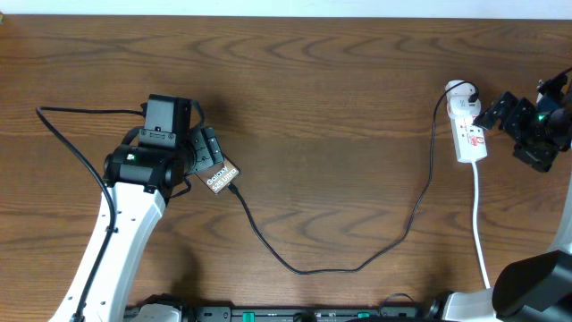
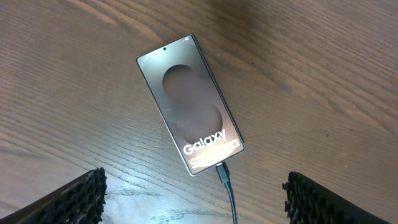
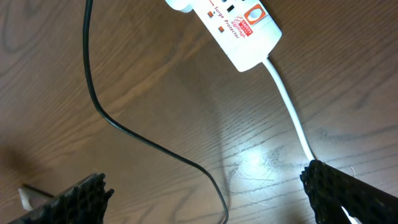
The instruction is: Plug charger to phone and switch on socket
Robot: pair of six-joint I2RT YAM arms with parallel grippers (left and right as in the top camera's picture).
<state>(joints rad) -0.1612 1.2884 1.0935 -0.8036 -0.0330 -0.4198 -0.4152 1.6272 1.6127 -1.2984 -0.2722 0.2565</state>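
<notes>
The phone (image 2: 189, 102) lies flat on the wooden table, its "Galaxy" lettering toward my left gripper. The charger's black connector tip (image 2: 222, 171) sits in the phone's near end. Its thin cable (image 1: 304, 268) loops across the table to the socket (image 1: 469, 125), a white power strip with red marks. My left gripper (image 2: 196, 208) hovers open above the phone's plugged end, and the cable runs between its pads untouched. In the overhead view that gripper (image 1: 212, 154) covers part of the phone (image 1: 223, 175). My right gripper (image 3: 211, 199) hangs open just right of the socket (image 3: 233, 25), holding nothing.
The strip's white cord (image 3: 289, 102) runs toward the table's near edge, passing close by my right gripper's right finger (image 3: 348, 196). The black charger cable (image 3: 124, 130) curves under that gripper. A thicker black arm cable (image 1: 71, 143) loops at the far left.
</notes>
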